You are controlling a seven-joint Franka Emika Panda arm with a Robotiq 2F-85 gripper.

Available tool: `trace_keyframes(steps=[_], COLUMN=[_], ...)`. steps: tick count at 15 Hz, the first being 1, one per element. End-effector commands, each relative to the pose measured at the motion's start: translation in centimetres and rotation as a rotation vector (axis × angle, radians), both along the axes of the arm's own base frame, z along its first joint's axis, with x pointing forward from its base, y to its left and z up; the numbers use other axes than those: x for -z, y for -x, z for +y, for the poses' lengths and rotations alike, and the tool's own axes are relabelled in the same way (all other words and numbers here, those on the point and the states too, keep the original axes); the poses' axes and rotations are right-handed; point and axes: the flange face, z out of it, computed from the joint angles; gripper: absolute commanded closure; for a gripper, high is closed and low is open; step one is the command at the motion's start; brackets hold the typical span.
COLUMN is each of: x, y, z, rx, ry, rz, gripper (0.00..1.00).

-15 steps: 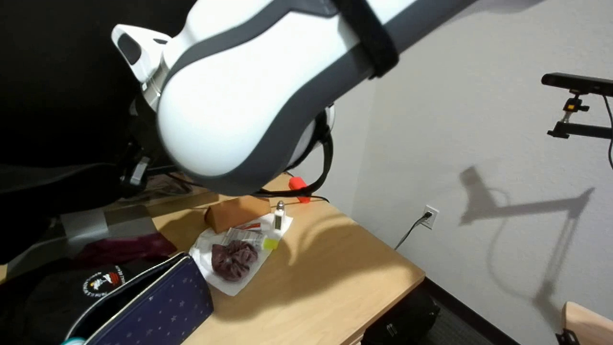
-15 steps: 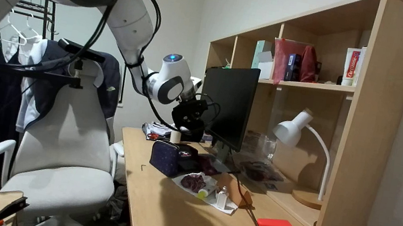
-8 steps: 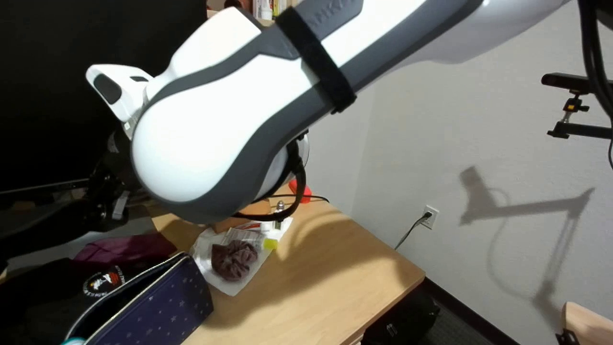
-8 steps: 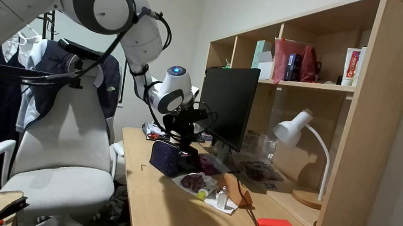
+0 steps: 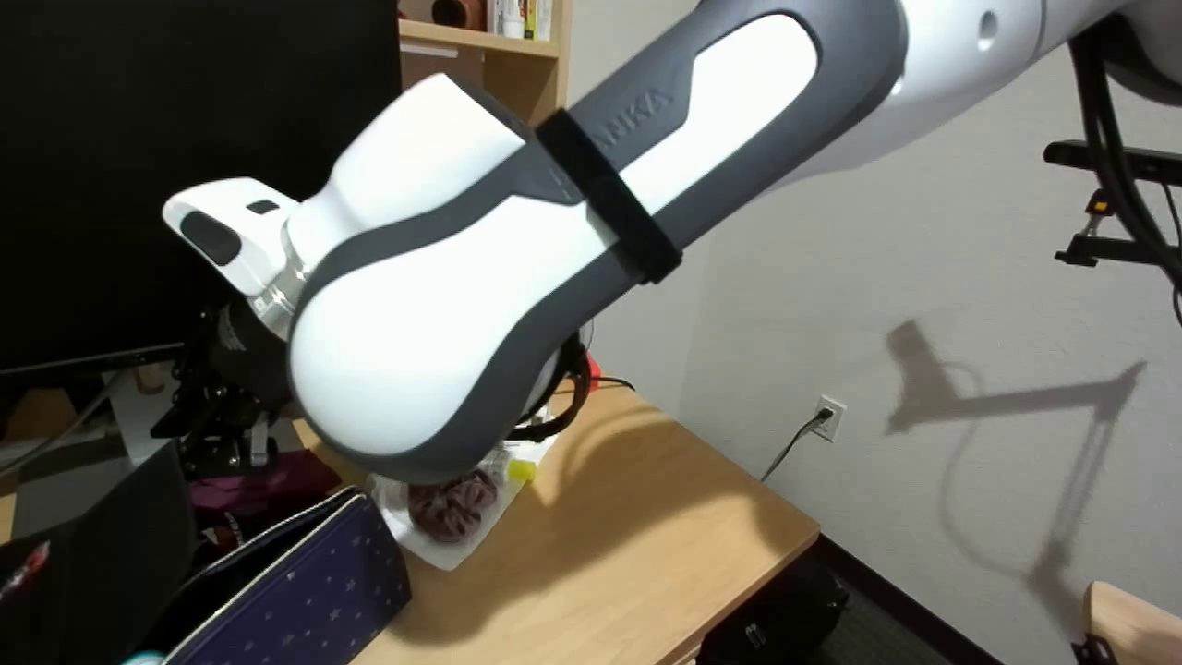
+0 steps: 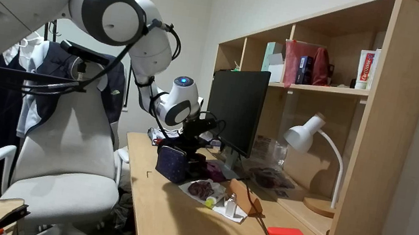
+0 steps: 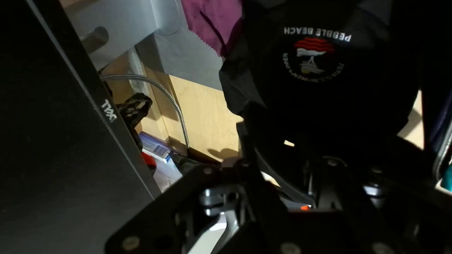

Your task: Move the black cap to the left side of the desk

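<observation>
The desk (image 5: 600, 554) is the light wooden top, also in the other exterior view (image 6: 159, 219). A black fabric shape, which I take as the black cap (image 5: 129, 526), hangs at my gripper (image 5: 226, 448) low over the desk, left of the pouch; a small red and white mark shows on it. In the wrist view my gripper (image 7: 287, 141) has its fingers a small gap apart with black fabric between them; a curved edge of the cap (image 7: 282, 180) shows there. The right fingertip is lost in the dark.
A black fabric item with a Pebble Beach emblem (image 7: 325, 70) lies below, beside a purple cloth (image 7: 215, 21). A navy starred pouch (image 5: 305, 591) stands close by. The monitor (image 6: 236, 109) is right beside the gripper. A scrunchie (image 6: 200, 189) and bottle (image 6: 231, 206) lie nearer.
The arm and gripper have come down towards the desk beside the monitor. The black shape at the gripper has come down with it and now partly covers the emblem. The pouch has not moved.
</observation>
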Motion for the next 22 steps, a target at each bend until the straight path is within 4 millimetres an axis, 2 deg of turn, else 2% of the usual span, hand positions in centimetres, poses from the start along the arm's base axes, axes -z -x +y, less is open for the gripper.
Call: trace_keyframes(steps=[1,3,6,10,13,15,17,22], x=[-1.7,-3.0,-5.8,-9.1,-10.6,-11.0,-11.4,-9.1], y=[-0.2,-0.8,-1.5,-0.7,0.6,1.9,3.5,8.3], z=[-2.1,-4.8,-10.0,-17.3,-21.5,-23.6,-24.9,-25.6], rx=[0.052,0.133,0.279,0.488,0.65,0.752,0.852,1.029], ry=[0.058,0.093,0.143,0.232,0.298,0.347,0.407,0.431], rz=[-0.003,-0.029,-0.058,-0.023,0.037,0.092,0.141,0.41], gripper=[0.35,0.22,0.03,0.0,0.0,0.0,0.0,0.0])
